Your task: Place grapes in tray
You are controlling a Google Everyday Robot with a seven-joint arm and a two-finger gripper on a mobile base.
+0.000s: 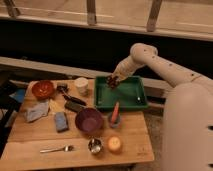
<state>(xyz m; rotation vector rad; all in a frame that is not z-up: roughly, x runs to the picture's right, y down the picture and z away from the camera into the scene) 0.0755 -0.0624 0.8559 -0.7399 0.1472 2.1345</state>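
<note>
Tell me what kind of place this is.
Probably a lab or test kitchen: a wooden table of dishes by a window rail. The gripper holds grapes over the green tray.

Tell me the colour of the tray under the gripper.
Bright green tray, seen in the camera view; the gripper holds the grapes over its left end.
</note>
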